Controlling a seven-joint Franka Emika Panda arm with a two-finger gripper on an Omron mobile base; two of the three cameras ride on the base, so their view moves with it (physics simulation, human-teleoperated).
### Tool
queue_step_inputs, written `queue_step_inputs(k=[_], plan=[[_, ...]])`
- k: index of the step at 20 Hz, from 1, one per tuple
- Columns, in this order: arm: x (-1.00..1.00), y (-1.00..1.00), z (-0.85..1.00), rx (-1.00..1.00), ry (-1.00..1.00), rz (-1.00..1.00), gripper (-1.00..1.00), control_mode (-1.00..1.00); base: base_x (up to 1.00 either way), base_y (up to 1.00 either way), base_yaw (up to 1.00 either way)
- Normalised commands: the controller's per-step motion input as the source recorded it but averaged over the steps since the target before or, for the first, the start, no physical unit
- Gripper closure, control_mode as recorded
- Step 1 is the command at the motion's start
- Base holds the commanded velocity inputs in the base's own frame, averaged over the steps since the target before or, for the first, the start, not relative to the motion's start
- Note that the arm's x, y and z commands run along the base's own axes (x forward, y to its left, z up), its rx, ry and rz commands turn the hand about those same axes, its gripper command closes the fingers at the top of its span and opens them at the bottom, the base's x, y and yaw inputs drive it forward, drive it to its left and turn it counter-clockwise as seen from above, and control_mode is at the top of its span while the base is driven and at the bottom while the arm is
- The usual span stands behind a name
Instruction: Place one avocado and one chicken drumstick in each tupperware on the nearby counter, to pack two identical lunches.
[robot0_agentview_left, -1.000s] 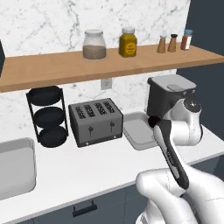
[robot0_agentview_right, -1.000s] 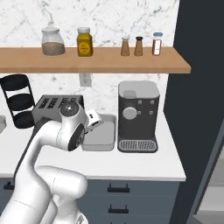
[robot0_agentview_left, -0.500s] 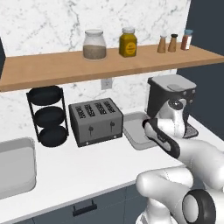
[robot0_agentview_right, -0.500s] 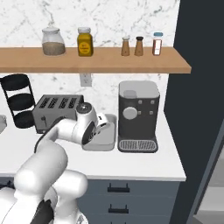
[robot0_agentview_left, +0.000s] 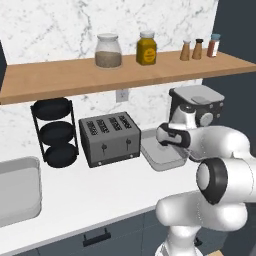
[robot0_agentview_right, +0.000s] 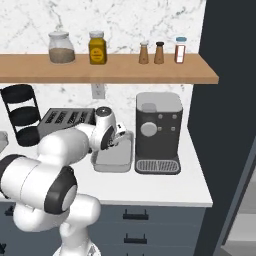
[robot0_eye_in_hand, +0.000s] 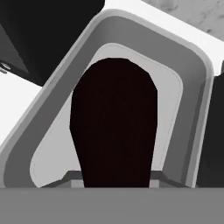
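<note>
Our tool (robot0_eye_in_hand: 114, 177) is closed on the avocado (robot0_eye_in_hand: 114, 124), a near-black pear-shaped fruit that stands up from between the fingers in the hand view, narrow end at the tool and broad end toward the container. Directly beyond the fruit lies the tupperware (robot0_eye_in_hand: 192, 74), a light-grey rectangular tub with rounded corners and a thick rim; we see its pale floor all around the avocado's outline, but we cannot tell whether the fruit touches that floor. From the left base view our arm bends over the white marble surface (robot0_agentview_left: 100, 187) and the hand sits right above the tupperware (robot0_agentview_left: 159, 156), which rests between the toaster (robot0_agentview_left: 109, 138) and the coffee machine (robot0_agentview_left: 197, 107). From the right base view the same tub (robot0_agentview_right: 112, 161) lies just beside the foot of the coffee machine (robot0_agentview_right: 157, 131), with the toaster (robot0_agentview_right: 65, 117) partly behind our arm. Further left we see a black three-tier rack (robot0_agentview_left: 55, 131) against the wall and a grey tray (robot0_agentview_left: 17, 192) at the edge. Above everything runs a wooden shelf (robot0_agentview_left: 75, 75) carrying a glass jar (robot0_agentview_left: 108, 50), an amber jar (robot0_agentview_left: 146, 48) and three small shakers (robot0_agentview_left: 199, 48).
</note>
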Motion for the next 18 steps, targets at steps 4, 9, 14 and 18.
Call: queue_step_inputs(k=[4, 9, 14, 18], plan=[[0.36, -0.03, -0.43, 0.0, 0.0, 0.0, 1.0, -1.0, 0.0, 0.0, 0.0], [0.26, -0.01, -0.48, 0.0, 0.0, 0.0, 1.0, -1.0, 0.0, 0.0, 0.0], [0.28, -0.04, -0.32, 0.0, 0.0, 0.0, 1.0, -1.0, 0.0, 0.0, 0.0], [0.27, 0.0, -0.25, 0.0, 0.0, 0.0, -1.0, -1.0, 0.0, 0.0, 0.0]])
